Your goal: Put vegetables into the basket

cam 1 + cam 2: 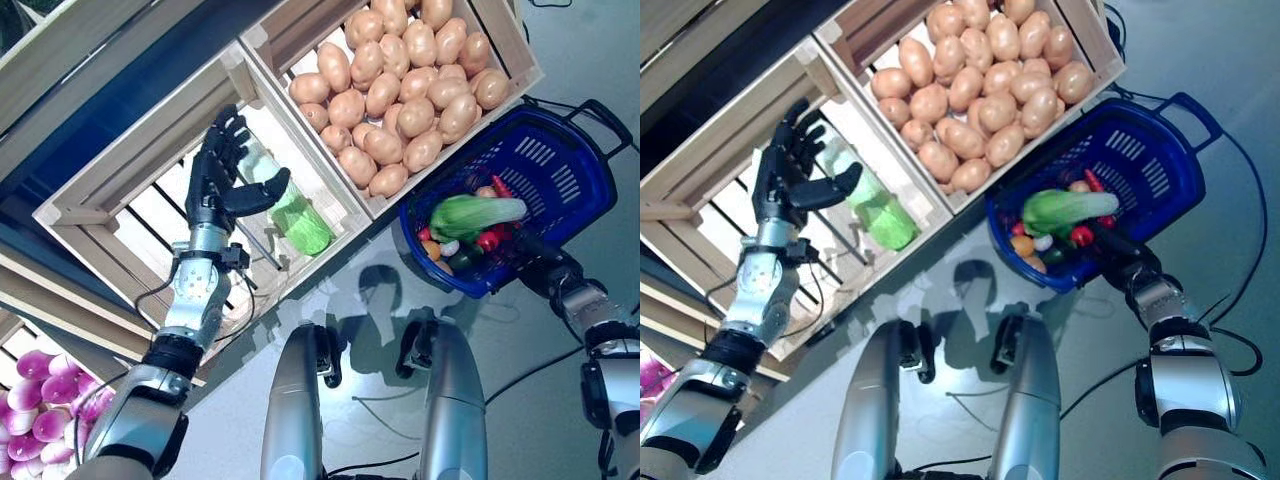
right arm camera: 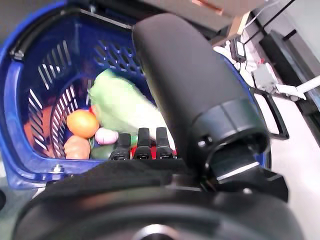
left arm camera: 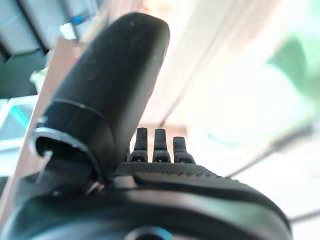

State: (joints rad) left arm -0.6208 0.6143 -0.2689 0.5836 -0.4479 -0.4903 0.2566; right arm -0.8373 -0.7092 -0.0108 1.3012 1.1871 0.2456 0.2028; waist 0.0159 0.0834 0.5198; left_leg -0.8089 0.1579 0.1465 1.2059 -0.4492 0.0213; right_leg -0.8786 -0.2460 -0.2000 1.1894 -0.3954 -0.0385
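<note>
My left hand (image 1: 215, 185) is open inside a wooden crate (image 1: 120, 170) of the stand, fingers straight. Its thumb reaches to a pale green leafy vegetable (image 1: 300, 225) lying on the crate's slats beside the hand; that vegetable also shows in the right eye view (image 1: 885, 220). The blue basket (image 1: 560, 170) stands on the floor at the right. It holds a green and white leafy vegetable (image 1: 475, 213), red pieces (image 1: 488, 240) and a round orange one (image 2: 82, 123). My right hand (image 1: 540, 265) is open at the basket's near rim, fingers (image 2: 142, 145) straight, pointing into it.
A second wooden crate (image 1: 260, 50) of the stand borders the basket's far-left side. Lower shelves of the stand (image 1: 60, 290) run along the left. Grey floor (image 1: 560, 400) lies in front of the stand and around the basket.
</note>
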